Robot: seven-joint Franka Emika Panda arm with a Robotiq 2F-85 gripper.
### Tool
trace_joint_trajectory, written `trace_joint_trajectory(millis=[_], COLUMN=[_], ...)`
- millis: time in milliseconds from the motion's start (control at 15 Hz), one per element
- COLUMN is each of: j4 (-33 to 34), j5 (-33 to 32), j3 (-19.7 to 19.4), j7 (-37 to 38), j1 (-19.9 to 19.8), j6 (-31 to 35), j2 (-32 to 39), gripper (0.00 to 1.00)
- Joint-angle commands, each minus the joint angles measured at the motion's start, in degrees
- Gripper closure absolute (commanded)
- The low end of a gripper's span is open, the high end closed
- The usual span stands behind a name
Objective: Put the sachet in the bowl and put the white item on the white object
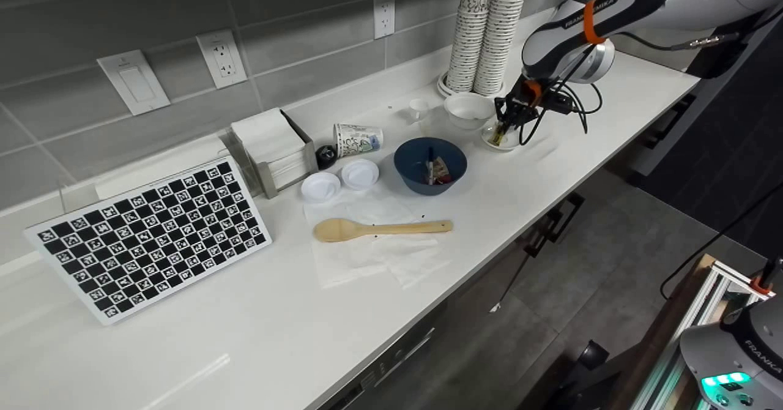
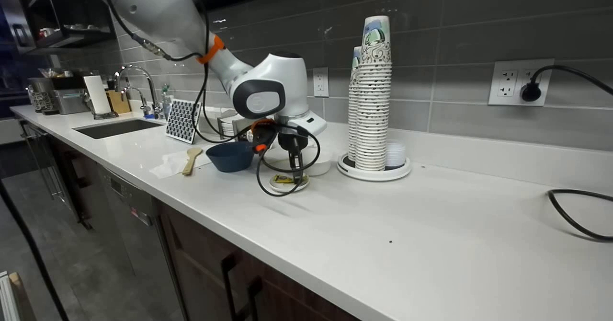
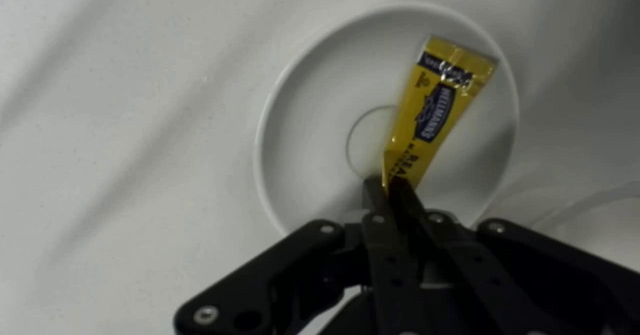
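Observation:
The sachet (image 3: pixel 430 110) is a small yellow packet with a dark blue label. My gripper (image 3: pixel 386 187) is shut on its near end. The far end lies over a small shallow round white dish (image 3: pixel 300 140); I cannot tell whether it touches it. In both exterior views my gripper (image 1: pixel 501 126) (image 2: pixel 297 176) is low at this dish, with the sachet (image 2: pixel 284 179) just above or in it. The dark blue bowl (image 1: pixel 407 174) (image 2: pixel 230 158) stands beside it and holds a few small packets. Two more small round white dishes (image 1: pixel 321 187) (image 1: pixel 360 174) lie farther along; which one is the white item is unclear.
A larger white bowl (image 1: pixel 468 111) stands close to the gripper. Stacks of paper cups (image 1: pixel 471 49) (image 2: pixel 373 115) stand behind on a round tray. A wooden spoon (image 1: pixel 379 229), napkins (image 1: pixel 367 263), a tipped paper cup (image 1: pixel 359 139), a napkin holder (image 1: pixel 275 153) and a checkered board (image 1: pixel 153 238) lie beyond.

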Motion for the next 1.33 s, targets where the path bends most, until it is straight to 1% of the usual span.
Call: trace_joint_trajectory(millis=[0,200,333,467,600,733,867,1067,1267], j4=[0.61,-2.77,-6.45,-9.78,-13.39,-14.13,-13.55,-10.4,-8.22], j5=[0.01,-0.71,-2.77,-4.37,-3.37,0.33,1.87,1.69,2.47], j3=[-0.08,-0.1,-0.96,-0.91,0.51,2.66,4.32,6.18,7.69], j7=[-0.79,-1.47,-0.8,-1.6,-5.22,-10.28,-12.52,-12.2,-11.8], j1=[0.36,1.16,2.74,3.37,3.67,4.61,6.6,9.46,11.37], j6=[-2.17,-3.59,-3.8,-6.72,-7.62,-6.04,-4.62,-3.36,-4.62], j2=[-0.84,-5.22,-9.7,-14.44,-19.65,-22.14,-23.27,-21.14,-18.27], gripper=[1.0,1.0,1.0,1.0,1.0,1.0,1.0,1.0,1.0])
